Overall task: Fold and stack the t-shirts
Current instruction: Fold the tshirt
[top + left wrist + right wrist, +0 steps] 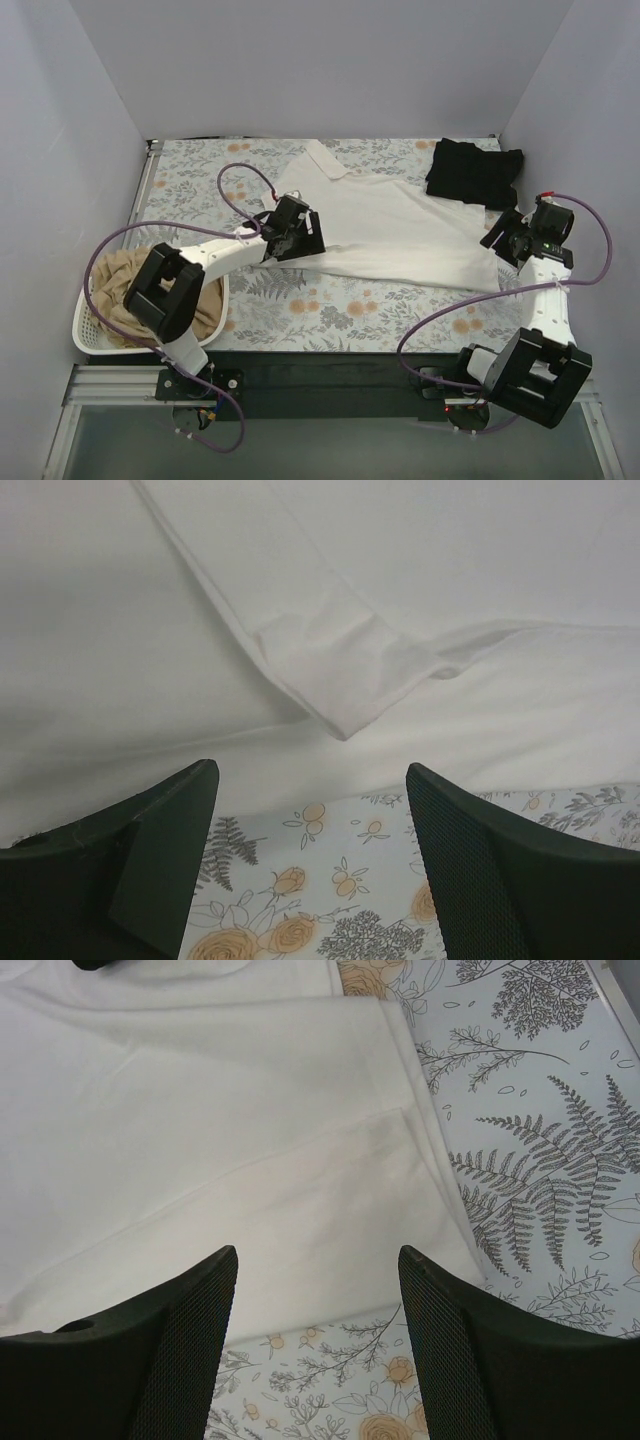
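Observation:
A white t-shirt (pixel 390 225) lies spread across the middle of the flowered table. It fills the left wrist view (pixel 420 600) and the right wrist view (pixel 200 1140). A folded black t-shirt (pixel 473 172) lies at the back right. A tan t-shirt (pixel 130 290) sits bunched in the basket at the left. My left gripper (pixel 312 238) is open and empty at the white shirt's left edge, just short of a folded sleeve (pixel 345 675). My right gripper (pixel 503 243) is open and empty at the shirt's right hem corner (pixel 420 1260).
A white perforated laundry basket (pixel 88 335) stands at the table's front left edge. Grey walls close in the left, back and right. Purple cables (pixel 240 180) loop above both arms. The flowered tablecloth (pixel 340 310) shows in front of the white shirt.

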`<control>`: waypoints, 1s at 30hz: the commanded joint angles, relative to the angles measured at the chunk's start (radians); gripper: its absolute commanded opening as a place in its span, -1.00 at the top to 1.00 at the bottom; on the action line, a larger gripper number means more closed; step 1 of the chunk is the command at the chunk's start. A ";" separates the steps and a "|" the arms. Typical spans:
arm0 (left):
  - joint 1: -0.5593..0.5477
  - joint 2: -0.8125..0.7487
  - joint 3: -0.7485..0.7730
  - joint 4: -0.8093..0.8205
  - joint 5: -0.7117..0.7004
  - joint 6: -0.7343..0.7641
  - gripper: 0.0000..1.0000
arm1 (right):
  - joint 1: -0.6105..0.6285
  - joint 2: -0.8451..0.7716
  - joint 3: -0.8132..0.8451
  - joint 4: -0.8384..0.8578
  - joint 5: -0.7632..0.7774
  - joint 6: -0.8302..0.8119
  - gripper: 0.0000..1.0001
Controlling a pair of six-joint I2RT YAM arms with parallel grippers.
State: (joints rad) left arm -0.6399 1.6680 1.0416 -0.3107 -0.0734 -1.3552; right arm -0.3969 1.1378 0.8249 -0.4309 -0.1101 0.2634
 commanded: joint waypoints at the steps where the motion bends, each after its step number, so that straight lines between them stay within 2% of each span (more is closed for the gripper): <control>1: -0.001 0.051 0.057 0.041 0.017 -0.009 -0.50 | 0.007 -0.041 0.033 -0.014 -0.036 0.002 -0.45; 9: -0.001 0.163 0.150 0.042 -0.006 0.018 -0.51 | 0.013 -0.104 0.075 -0.052 -0.068 -0.009 -0.45; 21: -0.003 0.361 0.425 0.018 0.032 0.048 -0.51 | 0.021 -0.131 0.057 -0.078 -0.083 -0.032 -0.45; 30: -0.046 0.384 0.525 0.079 0.107 0.103 -0.52 | 0.033 -0.138 0.033 -0.078 -0.086 -0.035 -0.45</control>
State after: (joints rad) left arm -0.6651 2.0926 1.5105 -0.2687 -0.0162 -1.2846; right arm -0.3744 1.0176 0.8593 -0.5079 -0.1829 0.2424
